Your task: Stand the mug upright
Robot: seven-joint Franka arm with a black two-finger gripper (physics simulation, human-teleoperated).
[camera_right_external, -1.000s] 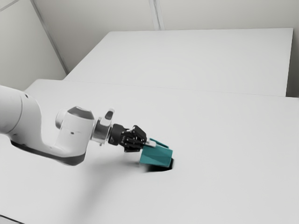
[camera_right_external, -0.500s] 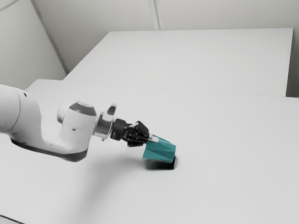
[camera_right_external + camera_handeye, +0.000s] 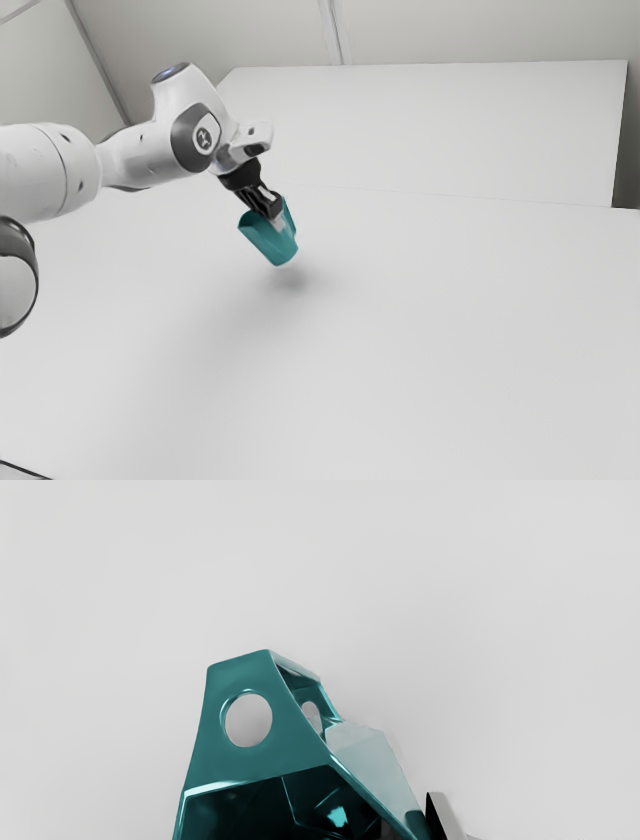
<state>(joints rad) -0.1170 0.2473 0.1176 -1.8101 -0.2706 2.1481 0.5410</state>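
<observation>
Mug (image 3: pixel 268 240) held in the air above the table (image 3: pixel 420 350), tilted, not standing; notes run from the exterior view's left to its right. Arm (image 3: pixel 150 155) comes in at the left; next the mouth, tipped up and toward that side, its dark inside (image 3: pixel 250 810) plain in the wrist view; then the gripper (image 3: pixel 279 222), closed on the mug's wall near the rim, one of its fingers (image 3: pixel 447 817) against the outside; base lower and further right; handle (image 3: pixel 287 740) on the right-hand side, clear of the grip; soft shadow (image 3: pixel 290 281) on the table below, apart from the base.

Step in hand, as I judge it: levelling the base, then setting down; best to turn the wrist slowly while there is air beneath, grip firm, since a thin wall may let the mug swivel; lower straight once the base lies flat to the table; an edge landing first could tip it; open only when the whole base bears, then back off along the wall, without snagging rim or handle.
</observation>
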